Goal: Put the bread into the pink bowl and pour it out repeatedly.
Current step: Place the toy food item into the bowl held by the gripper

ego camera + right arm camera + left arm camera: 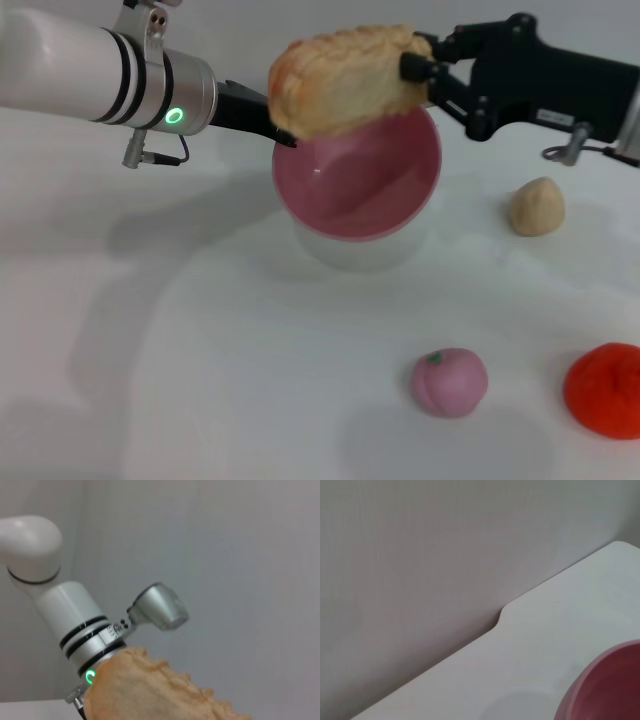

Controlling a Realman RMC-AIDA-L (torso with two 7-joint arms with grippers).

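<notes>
The right end effector (pixel 418 72) pinches one end of the long orange-and-cream toy bread (pixel 340 80) at the top middle of the head view. The bread lies sideways, just above the round shiny pink plastic bowl (pixel 365 180). The left end effector (pixel 272 122) grips the bowl's rim, lifted above the white table (pixel 200 350).

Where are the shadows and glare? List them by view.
Head view: soft grey shadows fall on the table under the pink bowl and beside the peach; a small glint sits inside the bowl. Left wrist view: faint shadow beside the bowl. Right wrist view: the bread is blurred.
</notes>
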